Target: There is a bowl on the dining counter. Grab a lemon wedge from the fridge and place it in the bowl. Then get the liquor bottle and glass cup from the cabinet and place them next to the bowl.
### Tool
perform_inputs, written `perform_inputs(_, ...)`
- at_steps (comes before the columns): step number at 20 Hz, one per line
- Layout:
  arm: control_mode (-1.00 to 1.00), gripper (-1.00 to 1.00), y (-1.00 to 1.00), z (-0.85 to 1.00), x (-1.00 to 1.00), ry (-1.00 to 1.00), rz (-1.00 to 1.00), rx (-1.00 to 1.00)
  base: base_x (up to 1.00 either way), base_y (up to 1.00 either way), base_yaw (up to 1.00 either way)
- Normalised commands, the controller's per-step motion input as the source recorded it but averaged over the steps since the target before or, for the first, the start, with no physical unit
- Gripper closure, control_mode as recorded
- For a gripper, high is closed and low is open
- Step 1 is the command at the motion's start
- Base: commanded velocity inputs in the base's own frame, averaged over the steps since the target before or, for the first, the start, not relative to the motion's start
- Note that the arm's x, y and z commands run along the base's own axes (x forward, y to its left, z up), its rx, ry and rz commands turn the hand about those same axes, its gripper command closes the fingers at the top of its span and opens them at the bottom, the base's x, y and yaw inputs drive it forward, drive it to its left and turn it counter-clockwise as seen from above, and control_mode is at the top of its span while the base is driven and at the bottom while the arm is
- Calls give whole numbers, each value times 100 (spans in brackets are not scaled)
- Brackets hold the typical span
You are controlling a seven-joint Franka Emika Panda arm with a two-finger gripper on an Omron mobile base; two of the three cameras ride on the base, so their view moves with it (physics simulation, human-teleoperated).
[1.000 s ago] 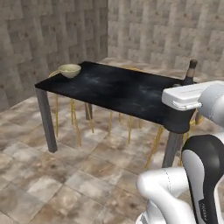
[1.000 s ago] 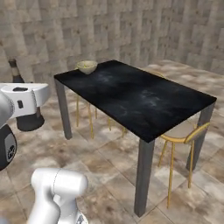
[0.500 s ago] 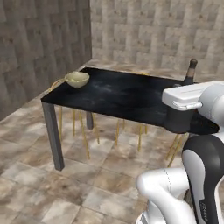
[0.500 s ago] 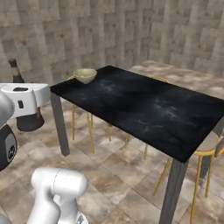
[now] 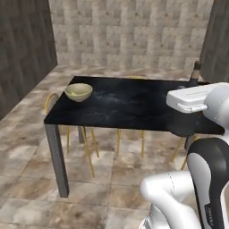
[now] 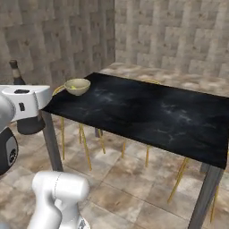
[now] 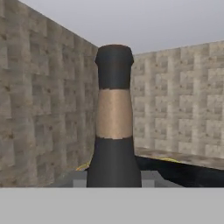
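Note:
My gripper (image 5: pixel 191 96) is shut on the liquor bottle (image 5: pixel 195 73), a dark bottle whose thin neck rises above the white hand and whose round body hangs below it. The hand view looks straight at the bottle's neck (image 7: pixel 113 113) with its brownish band, between the fingers. In the right base view, the bottle (image 6: pixel 17 76) is held at the far left. The pale bowl (image 5: pixel 78 91) sits near the far left corner of the dining counter (image 5: pixel 134 107), well apart from the gripper. A small yellow-green lemon wedge (image 6: pixel 72 86) lies inside the bowl (image 6: pixel 77 86).
Yellow-legged stools (image 5: pixel 118 143) stand under the counter, one (image 5: pixel 51 100) at its left end. The counter's grey leg (image 5: pixel 57 161) is at the near left corner. Tiled floor lies between me and the counter. Stone walls stand behind, with dark panelling (image 5: pixel 22 49) at left.
The whole picture has shifted, so the base has moved: the counter now lies broader across the view. The bottle stays held in the same place against the hand.

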Motion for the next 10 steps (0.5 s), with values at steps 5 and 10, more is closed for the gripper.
perform_inputs(5, 100, 100, 0, 0, 0, 0, 0, 0, 37, 100, -49)
perform_inputs(10, 100, 100, 0, 0, 0, 0, 0, 0, 32, 100, -48)
